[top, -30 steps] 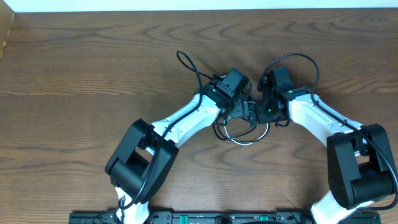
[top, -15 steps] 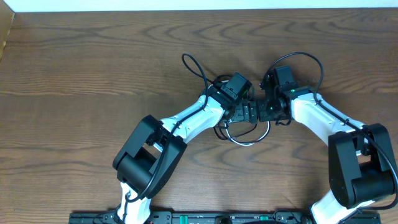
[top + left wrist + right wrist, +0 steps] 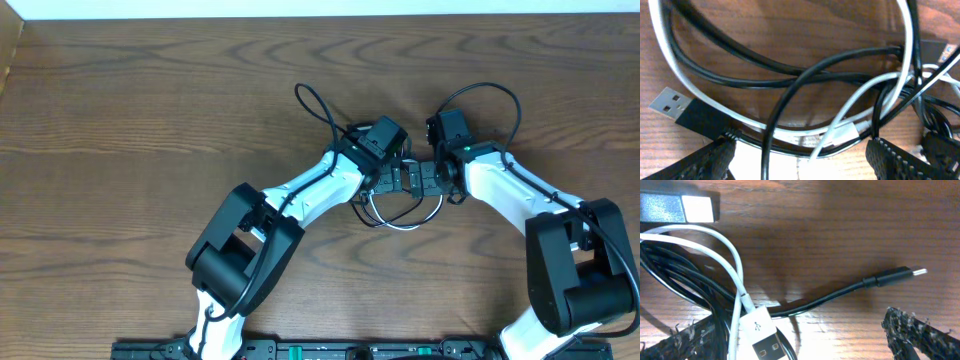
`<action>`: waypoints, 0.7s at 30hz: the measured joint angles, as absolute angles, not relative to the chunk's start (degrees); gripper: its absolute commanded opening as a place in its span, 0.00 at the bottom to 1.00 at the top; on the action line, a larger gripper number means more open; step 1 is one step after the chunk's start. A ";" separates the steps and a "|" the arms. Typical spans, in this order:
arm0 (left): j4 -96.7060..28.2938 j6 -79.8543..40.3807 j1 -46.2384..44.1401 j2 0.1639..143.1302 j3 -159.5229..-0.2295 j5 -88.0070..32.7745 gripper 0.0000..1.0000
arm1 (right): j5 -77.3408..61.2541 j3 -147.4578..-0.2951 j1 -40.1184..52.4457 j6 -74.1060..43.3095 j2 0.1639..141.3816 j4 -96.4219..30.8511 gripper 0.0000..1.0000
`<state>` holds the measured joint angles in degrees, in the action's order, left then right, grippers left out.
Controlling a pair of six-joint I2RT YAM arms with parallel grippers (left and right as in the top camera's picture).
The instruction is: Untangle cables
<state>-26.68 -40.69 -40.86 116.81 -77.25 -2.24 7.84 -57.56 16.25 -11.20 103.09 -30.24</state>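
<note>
I am hovering over the tangled cables (image 3: 800, 75).
My left end effector (image 3: 800, 162) and right end effector (image 3: 805, 340) are gaping, pinching nothing; next I should be isolating the white cable (image 3: 737, 267).

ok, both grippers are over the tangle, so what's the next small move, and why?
Probably close the right gripper on the white USB plug: it lies between the open fingers, easy to single out beside the black cables. The left gripper, also open, straddles several crossed strands, so closing there would likely grab the whole knot.
</note>
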 measured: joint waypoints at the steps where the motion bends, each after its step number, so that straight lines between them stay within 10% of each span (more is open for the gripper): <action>1: -26.70 -40.69 -40.91 116.92 -77.38 -1.87 0.89 | 8.43 -57.56 16.51 -11.33 103.04 -30.20 0.99; 21: -31.31 -39.79 -37.26 116.03 -79.53 -9.82 0.98 | 8.34 -57.10 18.65 -10.20 101.12 -29.98 0.99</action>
